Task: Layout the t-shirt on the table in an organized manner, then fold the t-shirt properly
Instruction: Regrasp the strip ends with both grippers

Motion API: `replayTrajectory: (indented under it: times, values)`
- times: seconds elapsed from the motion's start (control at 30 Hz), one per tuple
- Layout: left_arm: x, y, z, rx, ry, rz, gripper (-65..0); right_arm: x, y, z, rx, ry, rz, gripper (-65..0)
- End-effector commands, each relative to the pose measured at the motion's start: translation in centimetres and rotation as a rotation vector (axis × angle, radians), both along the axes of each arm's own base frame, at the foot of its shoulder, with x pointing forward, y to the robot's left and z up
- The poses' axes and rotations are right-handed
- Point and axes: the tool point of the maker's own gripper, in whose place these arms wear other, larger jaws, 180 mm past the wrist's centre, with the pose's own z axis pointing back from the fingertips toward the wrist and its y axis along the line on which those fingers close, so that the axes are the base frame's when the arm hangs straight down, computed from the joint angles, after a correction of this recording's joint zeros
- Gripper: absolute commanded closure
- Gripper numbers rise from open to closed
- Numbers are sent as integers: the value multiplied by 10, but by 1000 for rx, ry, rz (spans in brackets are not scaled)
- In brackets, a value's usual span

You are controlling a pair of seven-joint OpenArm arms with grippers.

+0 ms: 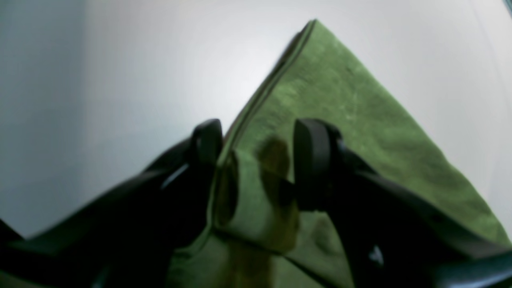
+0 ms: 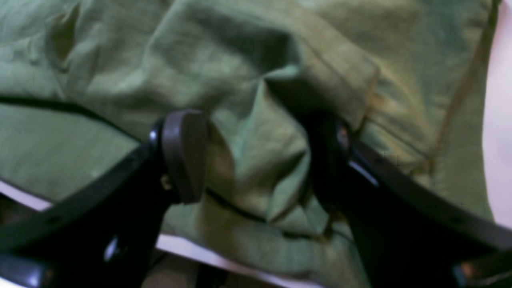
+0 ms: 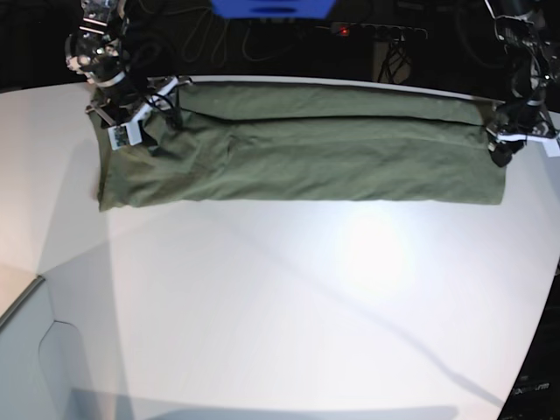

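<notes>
The olive-green t-shirt (image 3: 297,157) lies folded lengthwise into a long wrinkled strip along the far side of the white table (image 3: 289,297). My left gripper (image 3: 507,150) is at the strip's right end. In the left wrist view the left gripper (image 1: 260,152) stands open, its fingers either side of a raised fold at a corner of the t-shirt (image 1: 352,104). My right gripper (image 3: 131,122) is at the strip's left end. In the right wrist view the right gripper (image 2: 256,160) is open wide over bunched cloth of the t-shirt (image 2: 240,52).
Behind the table's far edge it is dark, with cables, a power strip (image 3: 346,31) and a blue object (image 3: 271,7). The table's curved edge (image 3: 26,297) drops off at the lower left. Bare white tabletop (image 1: 140,72) lies beside the shirt's corner.
</notes>
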Motion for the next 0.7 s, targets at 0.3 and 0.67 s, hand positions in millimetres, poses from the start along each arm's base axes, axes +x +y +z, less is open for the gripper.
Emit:
replayTrajectory:
  times: [0.3, 0.67]
  values:
    - [8, -39, -2, -32, -15, -197, -139, 16, 1, 13, 13, -61, -3, -396]
    - [13, -44, 23, 7, -78, -240, -2, 27, 0, 16, 13, -79, -5, -396]
